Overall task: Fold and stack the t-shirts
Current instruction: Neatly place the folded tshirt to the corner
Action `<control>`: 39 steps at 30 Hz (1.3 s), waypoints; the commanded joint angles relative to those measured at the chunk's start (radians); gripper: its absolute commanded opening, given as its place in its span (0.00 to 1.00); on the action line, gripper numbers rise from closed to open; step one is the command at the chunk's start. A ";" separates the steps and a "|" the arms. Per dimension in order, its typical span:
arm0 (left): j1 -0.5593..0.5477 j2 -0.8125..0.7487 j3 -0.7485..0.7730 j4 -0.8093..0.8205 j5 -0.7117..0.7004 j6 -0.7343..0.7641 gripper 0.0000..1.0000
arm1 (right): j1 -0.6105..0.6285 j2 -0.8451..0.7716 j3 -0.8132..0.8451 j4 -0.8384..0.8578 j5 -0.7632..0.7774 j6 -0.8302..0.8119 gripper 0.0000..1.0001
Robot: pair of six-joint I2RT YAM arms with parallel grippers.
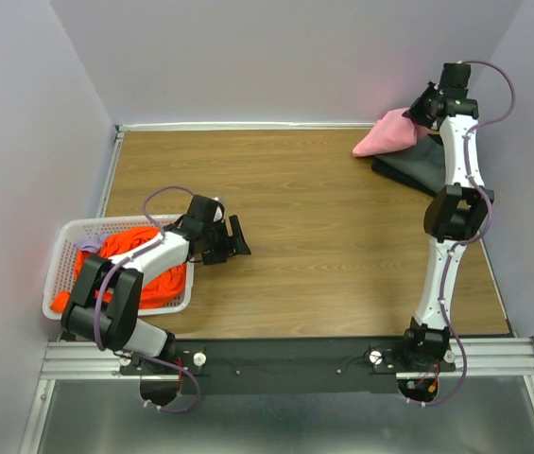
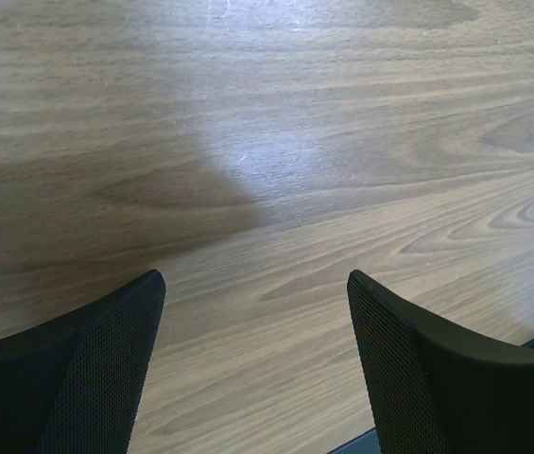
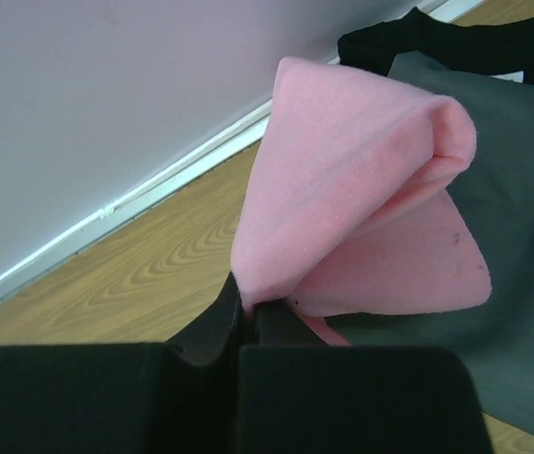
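Note:
My right gripper [image 1: 424, 115] is at the far right corner, shut on the light pink t-shirt [image 1: 386, 134], a folded bundle that it holds up by one edge over the dark grey t-shirt [image 1: 416, 166] lying on the table. In the right wrist view the pink cloth [image 3: 352, 199] is pinched between my closed fingers [image 3: 248, 312], with the grey shirt [image 3: 522, 236] beneath. The bright orange t-shirt [image 1: 144, 265] lies crumpled in the basket. My left gripper [image 1: 233, 238] is open and empty, low over bare wood [image 2: 257, 312] just right of the basket.
The white slotted basket [image 1: 66, 248] stands at the left edge of the wooden table [image 1: 314, 236]. Lilac walls close in the back and both sides. A metal rail [image 1: 285, 359] runs along the near edge.

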 commanded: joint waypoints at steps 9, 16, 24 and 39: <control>0.006 -0.051 -0.027 0.028 -0.012 -0.025 0.86 | 0.006 -0.173 -0.028 0.049 0.078 -0.037 0.01; 0.006 -0.080 -0.036 0.015 -0.018 -0.022 0.86 | -0.005 -0.173 -0.039 0.049 0.078 -0.051 0.01; 0.006 -0.105 -0.056 0.012 -0.018 -0.025 0.86 | -0.045 -0.162 -0.072 0.049 0.084 -0.104 0.01; 0.006 -0.126 -0.067 -0.007 -0.020 -0.028 0.86 | -0.082 -0.251 -0.281 0.048 0.271 -0.186 0.01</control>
